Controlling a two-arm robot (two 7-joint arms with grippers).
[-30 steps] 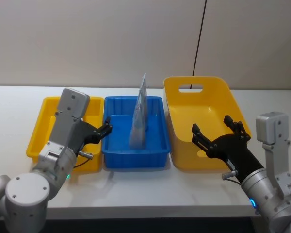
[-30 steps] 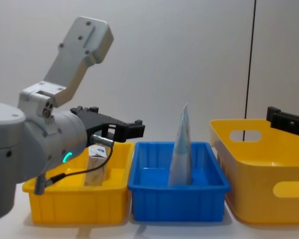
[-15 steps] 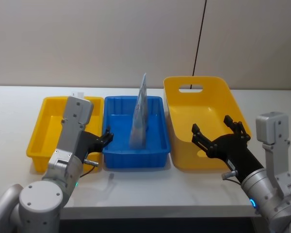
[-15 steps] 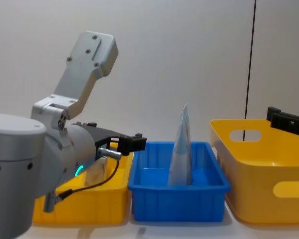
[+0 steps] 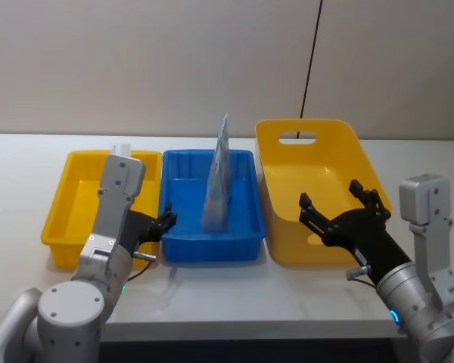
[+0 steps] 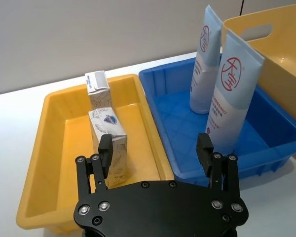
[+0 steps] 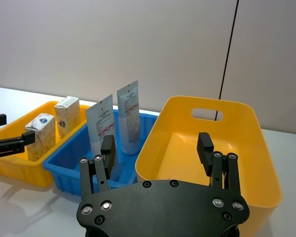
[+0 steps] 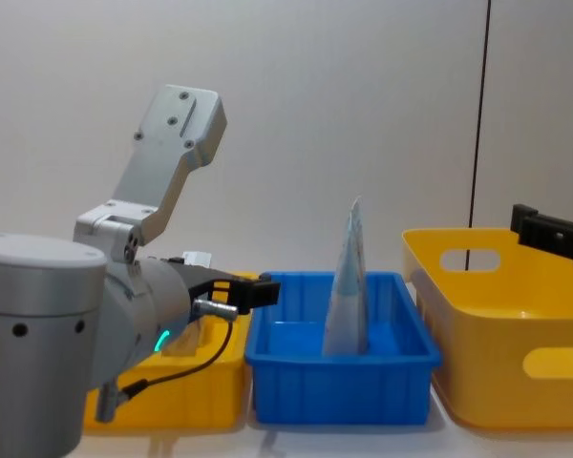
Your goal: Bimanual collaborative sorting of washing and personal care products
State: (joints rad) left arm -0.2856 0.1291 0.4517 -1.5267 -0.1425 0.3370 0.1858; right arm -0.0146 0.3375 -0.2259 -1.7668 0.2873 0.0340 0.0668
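Head view: the left gripper (image 5: 165,221) hangs low over the near end of the table, right where the yellow tray (image 5: 66,203) and the blue tray (image 5: 209,250) meet. Its fingers are spread wide apart and hold nothing. In the left wrist view the two fingers straddle the walls where the two trays meet, one on the yellow side and one on the blue side.

Just beyond the left-hand finger, inside the yellow tray, stands a small cream carton (image 6: 111,123) with a blue emblem on its face. A second carton (image 6: 99,91) stands upright behind it, at the far end of the same tray. In the blue tray two pale blue pouches stand on end close together, the near pouch (image 6: 233,96) towards the right side and the far pouch (image 6: 203,64) behind it.

The right gripper (image 5: 331,198) hovers over the near right part of the big yellow basket (image 5: 287,243), which stands to the right of the blue tray. It too is wide open and empty. Both trays and the basket sit in a row on the white table (image 5: 234,299).
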